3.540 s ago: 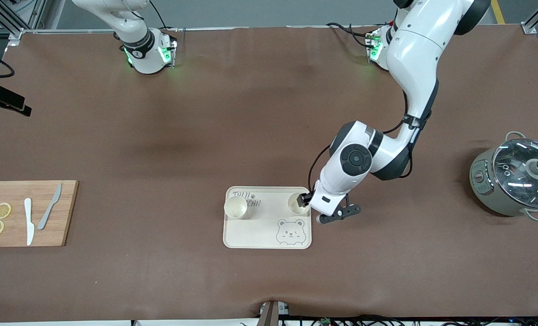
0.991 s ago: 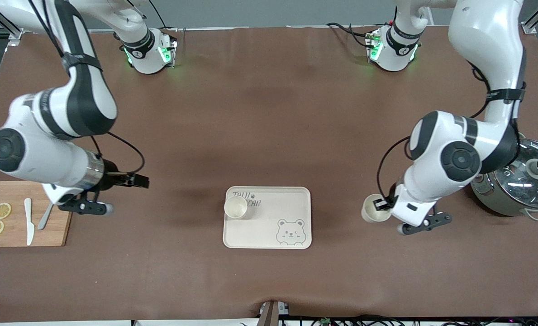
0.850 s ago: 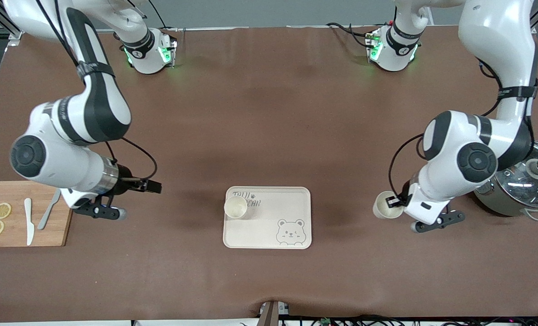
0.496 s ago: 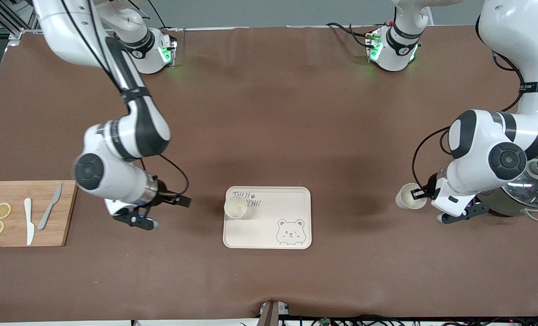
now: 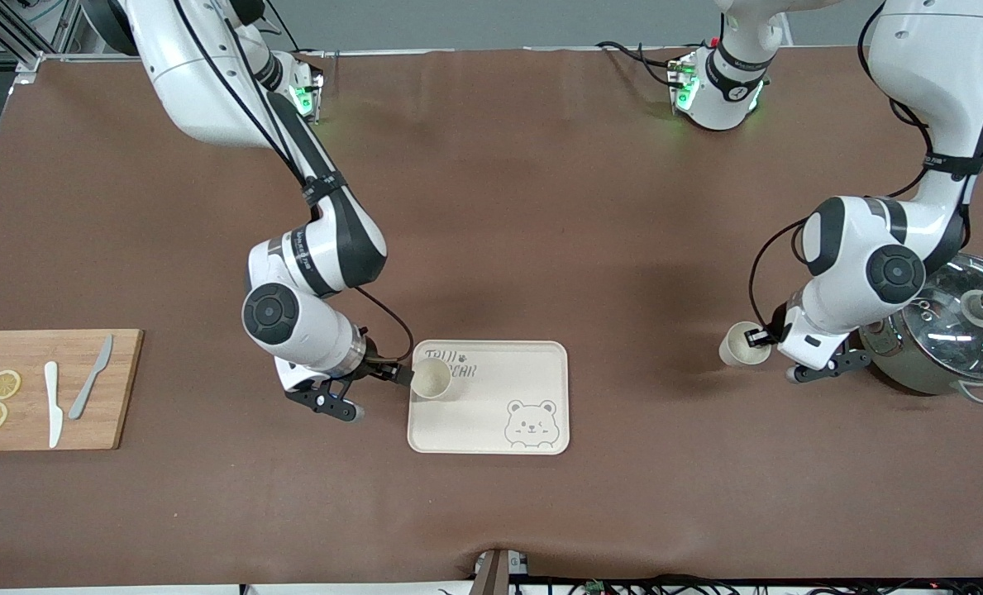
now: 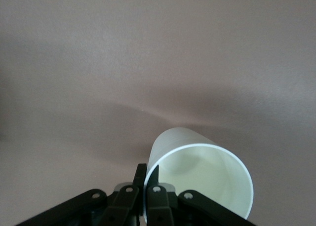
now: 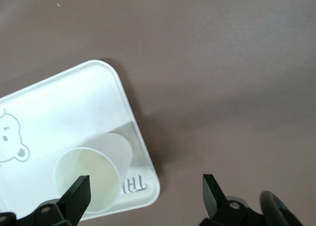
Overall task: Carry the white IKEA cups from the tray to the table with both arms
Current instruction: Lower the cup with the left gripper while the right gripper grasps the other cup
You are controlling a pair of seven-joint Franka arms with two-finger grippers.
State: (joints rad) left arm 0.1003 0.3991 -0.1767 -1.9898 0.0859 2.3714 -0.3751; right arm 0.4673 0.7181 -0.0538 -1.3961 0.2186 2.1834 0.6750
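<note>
The middle of the brown table (image 5: 499,207) lies bare from the robot bases down to the bear tray (image 5: 491,430), giving either arm open passage. On the tray, one white cup (image 5: 430,380) stands in the corner toward the right arm's end, with the right gripper (image 5: 402,374) just beside it, fingers spread. The rest of the tray is free. Toward the left arm's end, the lidded pot (image 5: 946,326) crowds the left gripper (image 5: 760,337), which pinches the rim of a second cup (image 5: 739,345). A cutting board (image 5: 123,388) with knives (image 5: 53,403) occupies the right arm's end.
</note>
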